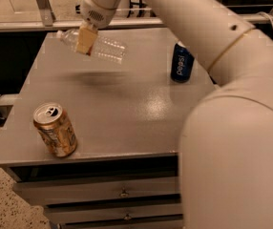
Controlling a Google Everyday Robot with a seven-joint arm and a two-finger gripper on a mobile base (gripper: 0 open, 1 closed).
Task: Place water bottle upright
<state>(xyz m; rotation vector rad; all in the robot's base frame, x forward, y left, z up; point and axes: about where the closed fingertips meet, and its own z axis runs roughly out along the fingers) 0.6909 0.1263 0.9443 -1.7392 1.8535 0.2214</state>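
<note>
A: Front left: gold can (55, 130) upright on table (127, 104). Gripper status?

B: Gripper (84, 43) above the far left of the table, clamped on water bottle (109, 49) near its neck. Bottle is in the air, almost level, cap pointing left (shadow on the top below).

A: Risk?

B: Grip is off-centre, so the body may swivel or slip when tilted. Released tilted, it topples and could roll right toward Pepsi can (182, 62).

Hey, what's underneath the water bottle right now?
Only bare table and a shadow. The water bottle hangs tilted in the air, clamped in the pincer above the table's far side; the pincer hides part of it.
</note>
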